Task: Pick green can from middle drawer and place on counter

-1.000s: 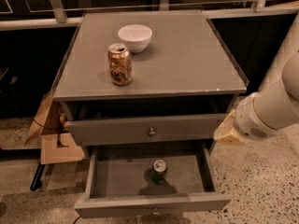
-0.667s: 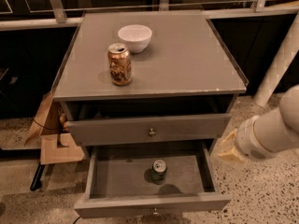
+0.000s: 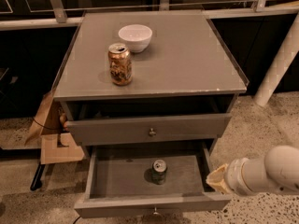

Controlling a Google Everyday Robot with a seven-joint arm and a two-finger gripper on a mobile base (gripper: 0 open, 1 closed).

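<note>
Camera view from above: small dark green drinks can (image 3: pixel 159 171) upright on the flat floor of the wide shallow grey middle drawer (image 3: pixel 117 178), pulled open at lower centre. At lower right, just beside that drawer's right wall, pale gripper (image 3: pixel 216 178) on a white arm (open or closed: unreadable). Upper centre, glossy grey counter (image 3: pixel 187 55) bearing a gold-brown patterned can (image 3: pixel 120 64) and a white bowl (image 3: pixel 135 37). Speckled stone floor (image 3: pixel 261 125) at right; brown cardboard (image 3: pixel 53 146) at left.

One cam, high front, downward on counter (image 3: pixel 187 55); claw (image 3: pixel 216 178) btm-right.

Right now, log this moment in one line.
green can: upright in middle drawer | gripper: outside drawer's right wall, off can | counter: awaiting can
</note>
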